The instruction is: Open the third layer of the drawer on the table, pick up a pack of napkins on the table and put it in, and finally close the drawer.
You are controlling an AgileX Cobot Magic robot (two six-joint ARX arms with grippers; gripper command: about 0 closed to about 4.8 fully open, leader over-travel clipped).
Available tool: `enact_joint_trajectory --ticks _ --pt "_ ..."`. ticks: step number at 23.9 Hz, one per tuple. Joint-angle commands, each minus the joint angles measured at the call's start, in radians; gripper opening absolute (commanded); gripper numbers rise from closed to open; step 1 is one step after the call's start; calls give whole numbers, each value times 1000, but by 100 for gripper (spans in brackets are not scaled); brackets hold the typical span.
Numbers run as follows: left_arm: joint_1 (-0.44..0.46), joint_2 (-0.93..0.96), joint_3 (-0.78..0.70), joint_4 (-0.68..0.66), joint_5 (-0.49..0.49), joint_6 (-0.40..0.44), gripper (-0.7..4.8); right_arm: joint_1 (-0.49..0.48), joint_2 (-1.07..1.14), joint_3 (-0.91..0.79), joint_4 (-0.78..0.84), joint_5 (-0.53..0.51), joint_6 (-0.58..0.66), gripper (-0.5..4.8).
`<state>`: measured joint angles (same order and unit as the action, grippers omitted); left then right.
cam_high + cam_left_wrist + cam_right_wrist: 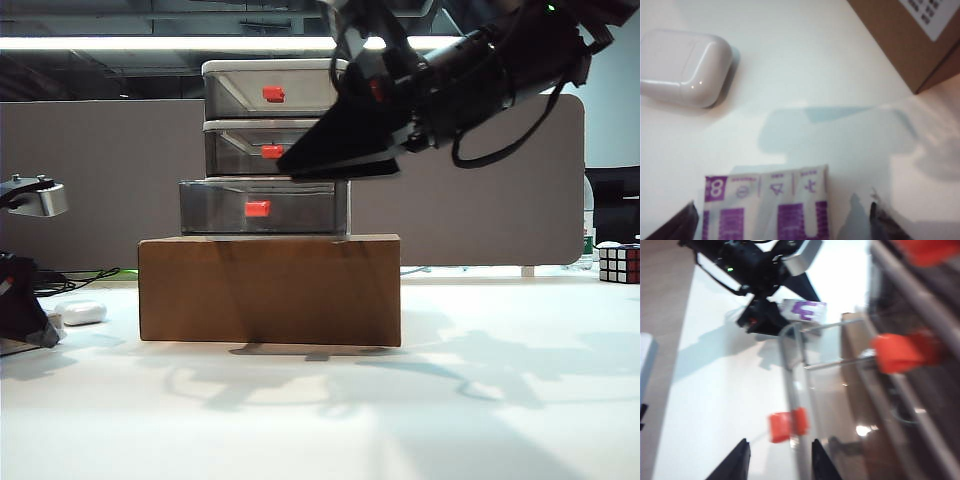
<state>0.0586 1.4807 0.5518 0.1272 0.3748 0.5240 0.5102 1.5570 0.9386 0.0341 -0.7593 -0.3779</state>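
The third layer (264, 207), center frame and already pulled out a bit, waits while the napkin pack (767, 205) sits between the wide-open, empty left gripper (780, 220), so drop straight and squeeze mid-pack; right gripper (777, 460) half-open, empty, above the drawer.

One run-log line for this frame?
third layer: pulled out | left gripper: open over pack of napkins | right gripper: open, above drawer

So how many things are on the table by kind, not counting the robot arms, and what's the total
Drawers with red handles in the drawer unit: 3
Brown cardboard box: 1
Pack of napkins with purple print: 1
White oval case: 1
Puzzle cube: 1
Total: 7
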Motion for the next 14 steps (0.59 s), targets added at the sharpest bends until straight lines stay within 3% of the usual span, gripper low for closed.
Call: enact_joint_trajectory --ticks 1,4,9,11,13,14 --pt "1 -1 8 17 3 3 436 35 -2 3 -8 14 2 175" --pt "1 -1 8 25 3 3 436 62 -2 3 -8 78 -24 172" --pt "1 -1 8 31 3 2 436 61 -2 7 -10 136 -24 51" --pt "1 -1 8 32 3 2 435 61 -2 7 -16 136 -34 48" --pt "1 -1 8 32 3 2 435 61 -2 8 -41 131 -46 -4" --pt "1 -1 8 32 3 2 435 61 -2 8 -50 128 -46 -4"
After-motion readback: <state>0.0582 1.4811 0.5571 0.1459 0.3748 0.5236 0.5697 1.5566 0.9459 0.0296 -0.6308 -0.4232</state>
